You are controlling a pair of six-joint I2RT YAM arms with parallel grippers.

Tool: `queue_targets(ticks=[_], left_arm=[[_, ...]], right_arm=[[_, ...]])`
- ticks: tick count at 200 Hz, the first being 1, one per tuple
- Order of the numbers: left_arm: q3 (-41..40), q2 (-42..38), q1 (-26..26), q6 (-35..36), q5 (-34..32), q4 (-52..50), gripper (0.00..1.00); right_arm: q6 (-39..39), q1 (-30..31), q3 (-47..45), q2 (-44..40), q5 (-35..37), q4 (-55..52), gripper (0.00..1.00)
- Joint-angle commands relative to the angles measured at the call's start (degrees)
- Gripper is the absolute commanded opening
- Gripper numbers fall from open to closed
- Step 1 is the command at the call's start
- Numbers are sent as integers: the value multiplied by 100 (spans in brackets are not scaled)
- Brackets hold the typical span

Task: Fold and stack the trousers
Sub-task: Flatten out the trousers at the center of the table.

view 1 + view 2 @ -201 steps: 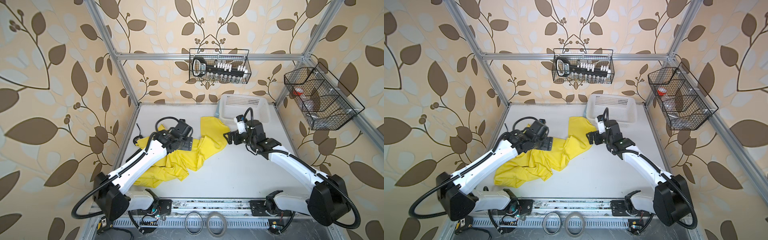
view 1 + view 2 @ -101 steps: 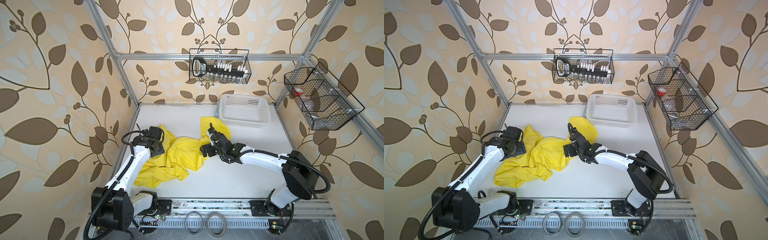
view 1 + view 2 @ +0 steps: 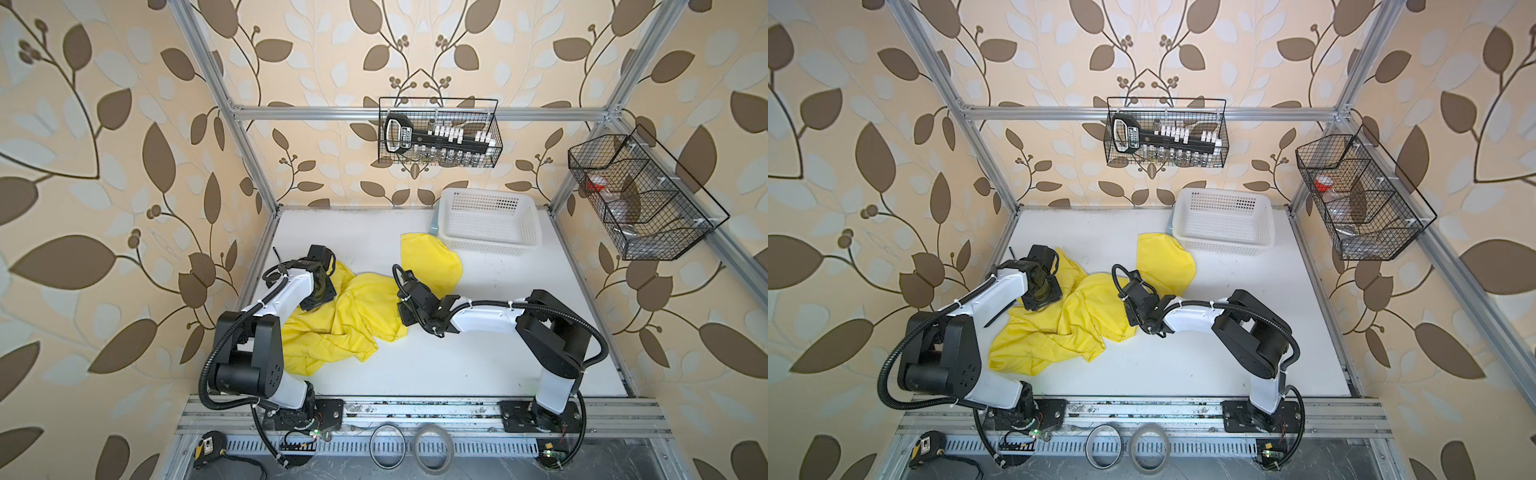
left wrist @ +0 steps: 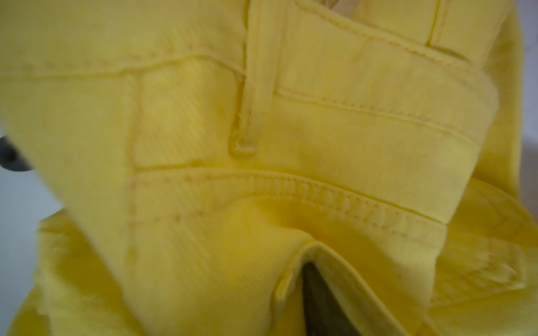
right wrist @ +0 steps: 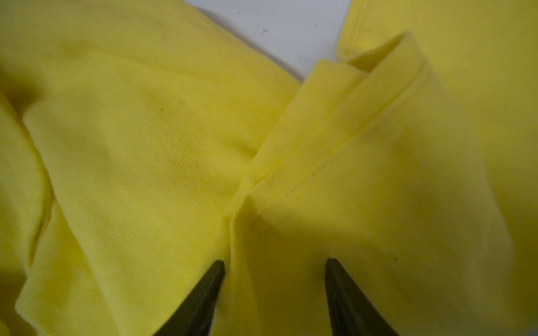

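Grabbing crumpled trousers point(image 3: 357, 307) with left gripper point(image 3: 315, 302), closure hidden, and right gripper point(image 5: 273, 270), jaws astride a fold, clamp uncertain; next calls for spreading flat.

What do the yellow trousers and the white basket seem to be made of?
The trousers: probably a woven, cotton-like twill with a matte finish; fine diagonal ribs and stitched seams show up close. The white basket: likely moulded plastic, smooth-looking; its walls carry a regular grid of small holes.
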Motion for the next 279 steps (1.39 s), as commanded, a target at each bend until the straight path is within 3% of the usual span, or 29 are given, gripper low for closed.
queue_targets(ticks=[1,9,28,67,87,129,163,185,210,246,279], left_arm=[[311,-53,55,22,42,-4,1],[404,-95,54,93,24,-88,0],[602,-306,45,203,20,-334,0],[1258,-1235,-302,277,117,-1022,0],[1893,-1377,-822,274,65,-1413,0],[3517,-1068,-1820,259,-313,-1814,0],[4877,-441,-2185,408,-880,-1857,0],[5417,-114,-2185,609,-1359,-1840,0],[5200,-177,-2145,739,-2025,-1688,0],[3536,-683,-2115,313,-1206,-1365,0],[2087,-1038,-2115,-162,-759,-1088,0]], right_arm=[[202,-118,-440,-357,180,12,31],[225,-165,-562,-514,155,44,20],[282,-344,-901,-1053,98,22,4],[397,-980,-1578,-2770,13,-371,1],[263,-1485,-1658,-3710,-47,-859,0],[-238,-3520,-1459,-5346,-843,-1808,0],[-740,-5355,-761,-5553,-2004,-2239,0],[-787,-6049,-393,-5618,-1992,-2440,0],[-515,-6250,-476,-5666,-1954,-2372,0],[129,-6156,-1706,-5653,-2701,-1878,0],[677,-5368,-2686,-5735,-2473,-1657,0]])
